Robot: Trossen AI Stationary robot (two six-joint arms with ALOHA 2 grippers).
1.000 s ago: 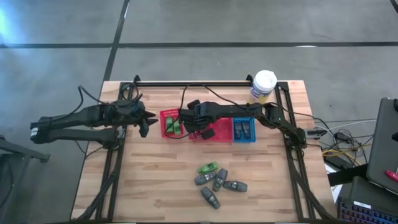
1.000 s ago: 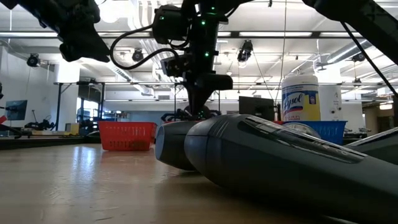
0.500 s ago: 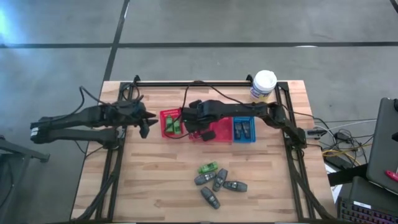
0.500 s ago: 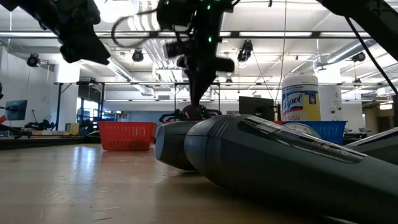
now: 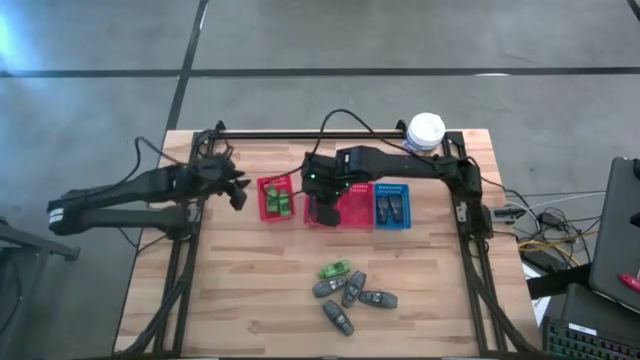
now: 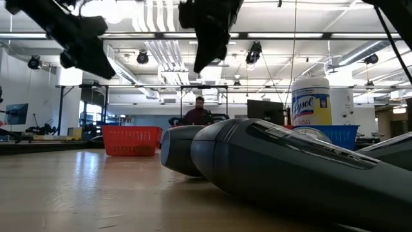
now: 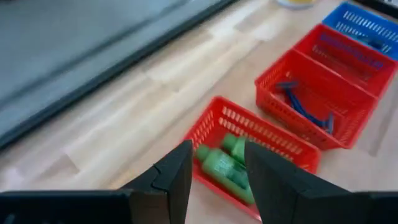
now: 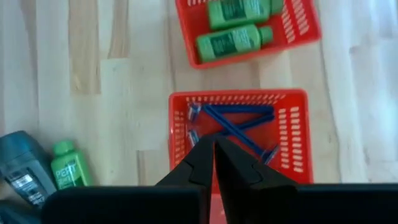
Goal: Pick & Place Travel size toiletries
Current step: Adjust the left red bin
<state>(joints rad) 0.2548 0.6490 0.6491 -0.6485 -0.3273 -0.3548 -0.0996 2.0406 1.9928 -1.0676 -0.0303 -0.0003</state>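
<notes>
Toiletries sit in baskets. We see two green bottles [image 5: 281,202] in the left red basket [image 5: 264,189], blue sticks [image 8: 239,124] in the middle red basket [image 8: 292,134], and dark tubes [image 5: 392,207] in the blue basket [image 5: 378,222]. More tubes [image 5: 352,295] lie loose nearby. Our left gripper [image 5: 237,194] hangs half open, holding nothing. Our right gripper [image 5: 327,214] is pinched closed above the middle basket.

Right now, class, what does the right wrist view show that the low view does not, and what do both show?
Only the right wrist view: blue razors in a red basket, two green bottles in another, and the shut right pincer. Only the low view: the yellow canister and a distant person. Both: a grey tube on the wooden table.
</notes>
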